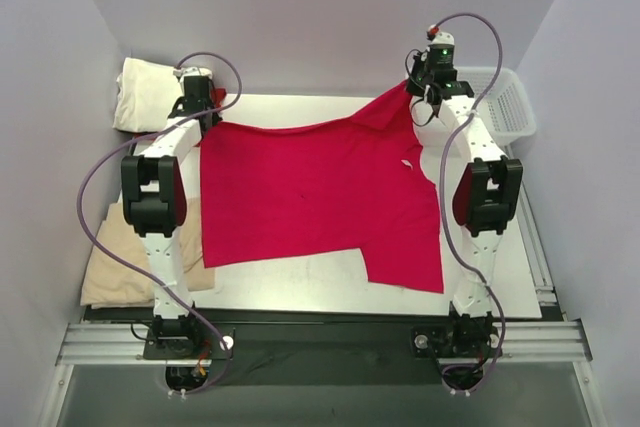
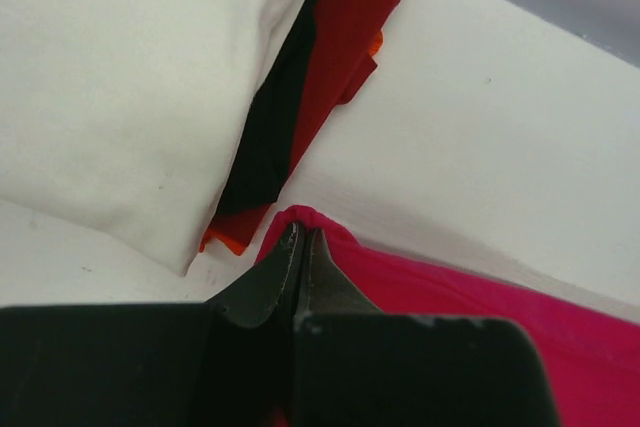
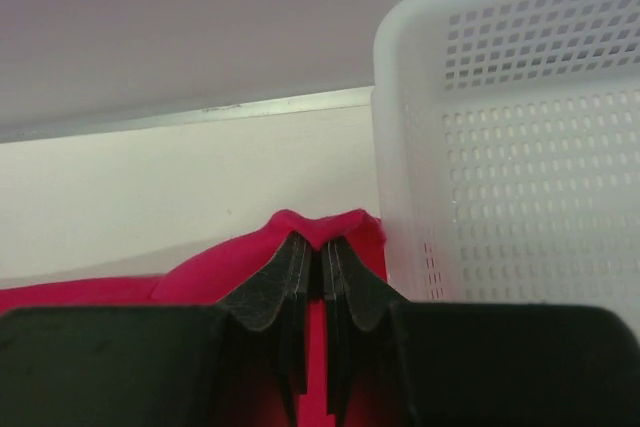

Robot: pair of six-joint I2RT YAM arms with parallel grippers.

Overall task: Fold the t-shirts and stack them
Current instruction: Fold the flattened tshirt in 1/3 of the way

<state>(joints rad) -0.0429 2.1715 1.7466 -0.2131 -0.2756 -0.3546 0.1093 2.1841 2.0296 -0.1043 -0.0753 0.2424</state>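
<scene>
A crimson-red t-shirt (image 1: 320,197) lies spread over the white table (image 1: 300,287). My left gripper (image 1: 203,112) is shut on its far left corner, and the pinched red cloth (image 2: 480,297) bulges past the closed left gripper (image 2: 302,232). My right gripper (image 1: 428,97) is shut on the far right corner and holds it lifted, so the far edge sags between the two arms. In the right wrist view the red cloth (image 3: 200,277) humps over the right gripper (image 3: 321,245). A folded cream-white t-shirt (image 1: 145,92) (image 2: 120,77) sits at the far left on an orange-red one (image 2: 340,47).
A white lattice basket (image 1: 505,102) (image 3: 520,147) stands at the far right, close beside my right gripper. A tan-beige t-shirt (image 1: 115,257) lies on the table's near left side, partly under the left arm. Grey walls enclose the table.
</scene>
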